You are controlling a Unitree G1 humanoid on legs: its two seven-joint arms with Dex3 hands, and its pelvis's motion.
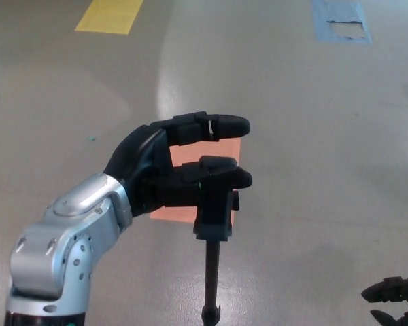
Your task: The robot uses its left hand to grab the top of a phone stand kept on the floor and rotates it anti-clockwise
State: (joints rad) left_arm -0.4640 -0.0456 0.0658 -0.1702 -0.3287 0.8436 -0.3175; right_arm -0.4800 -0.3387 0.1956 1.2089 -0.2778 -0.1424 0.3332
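A black phone stand (213,224) rises from the floor on a thin pole, its clamp head in the middle of the head view. My left hand (180,163) comes in from the lower left and wraps the clamp head, thumb and lower finger closed on it, the upper finger stretched out above. Only part of my right hand (394,297) shows at the lower right corner, black and low; its fingers are too cropped to read.
An orange square patch (197,183) lies on the grey floor behind the stand. Yellow tape (110,15) marks the far left, and a blue patch (340,20) lies at the far right.
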